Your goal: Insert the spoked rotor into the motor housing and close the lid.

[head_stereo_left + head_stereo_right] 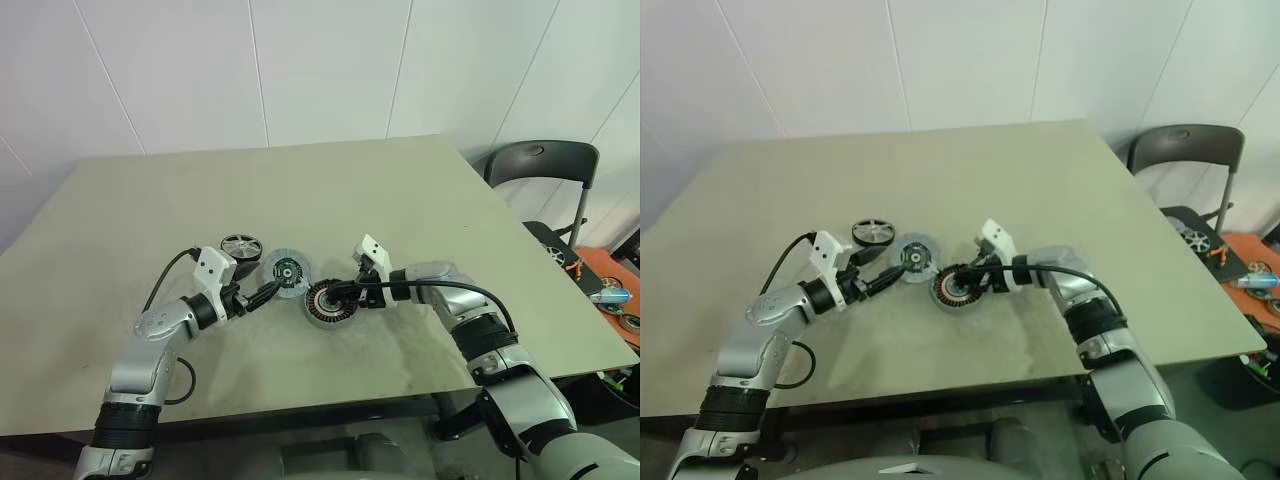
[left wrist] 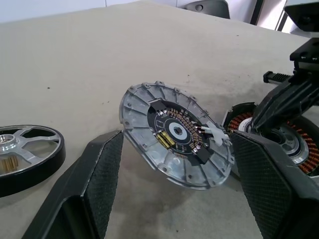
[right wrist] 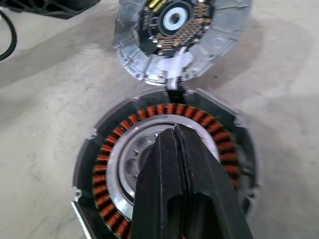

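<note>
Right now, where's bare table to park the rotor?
Free: the table beyond the parts, and the near strip. Crowded: spoked rotor, lid and motor housing sit in a row between left gripper and right gripper.

Even, bright overhead light, soft shadows on the table (image 1: pixel 300 200), slight close-up blur.

Three parts sit in a row near the middle of the counter (image 1: pixel 420 190). The spoked rotor (image 1: pixel 241 245) lies farthest left. The lid (image 1: pixel 287 271) is just right of it, tipped up on its edge. The motor housing (image 1: pixel 332 304) lies right of the lid and a bit lower in the frame, touching it. A chair (image 1: pixel 541 165) stands at the right edge, behind the counter.
</note>
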{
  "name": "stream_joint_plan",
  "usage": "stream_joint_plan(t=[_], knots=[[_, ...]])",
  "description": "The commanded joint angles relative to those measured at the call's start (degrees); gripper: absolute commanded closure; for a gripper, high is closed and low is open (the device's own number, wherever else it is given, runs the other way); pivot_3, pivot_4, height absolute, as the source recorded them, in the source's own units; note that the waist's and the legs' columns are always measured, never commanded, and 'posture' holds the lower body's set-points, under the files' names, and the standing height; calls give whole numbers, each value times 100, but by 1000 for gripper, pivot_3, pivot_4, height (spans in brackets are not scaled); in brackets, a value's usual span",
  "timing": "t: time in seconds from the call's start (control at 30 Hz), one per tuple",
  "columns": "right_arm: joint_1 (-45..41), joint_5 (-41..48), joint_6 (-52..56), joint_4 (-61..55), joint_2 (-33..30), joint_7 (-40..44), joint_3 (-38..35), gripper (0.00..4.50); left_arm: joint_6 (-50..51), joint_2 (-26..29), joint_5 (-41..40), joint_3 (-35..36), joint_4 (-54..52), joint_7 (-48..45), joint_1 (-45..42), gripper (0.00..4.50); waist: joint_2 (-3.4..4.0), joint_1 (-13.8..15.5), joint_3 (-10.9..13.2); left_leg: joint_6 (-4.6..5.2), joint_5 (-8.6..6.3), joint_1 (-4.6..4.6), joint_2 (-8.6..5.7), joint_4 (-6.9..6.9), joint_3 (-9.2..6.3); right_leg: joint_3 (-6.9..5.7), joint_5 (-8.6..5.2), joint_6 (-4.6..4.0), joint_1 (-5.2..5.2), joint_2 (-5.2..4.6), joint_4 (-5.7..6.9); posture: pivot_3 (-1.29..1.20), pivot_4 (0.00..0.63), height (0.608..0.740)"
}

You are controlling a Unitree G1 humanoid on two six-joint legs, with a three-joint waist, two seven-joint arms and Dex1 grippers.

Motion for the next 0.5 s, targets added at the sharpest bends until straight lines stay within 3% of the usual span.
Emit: stream_joint_plan(t=[0.03,0.23,0.5], knots=[[13,-74,39,-195,16,30,107,4493,-29,52,-48,19,-178,0,-133,856,0,1,0,0,0,1,0,0,0,0,0,0,1,0,0,0,0,740],[68,-619,-59,40,-64,-179,562,4493,-144,11,-6,14,-42,3,-146,856,0,-6,-1,0,0,6,0,-1,0,0,-1,-2,4,0,0,0,0,740],[-135,204,47,-312,-50,121,-286,4493,-41,-621,-46,444,722,1022,-401,856,-3,7,-1,0,0,9,-1,15,-1,0,-2,-2,15,0,0,0,0,740]])
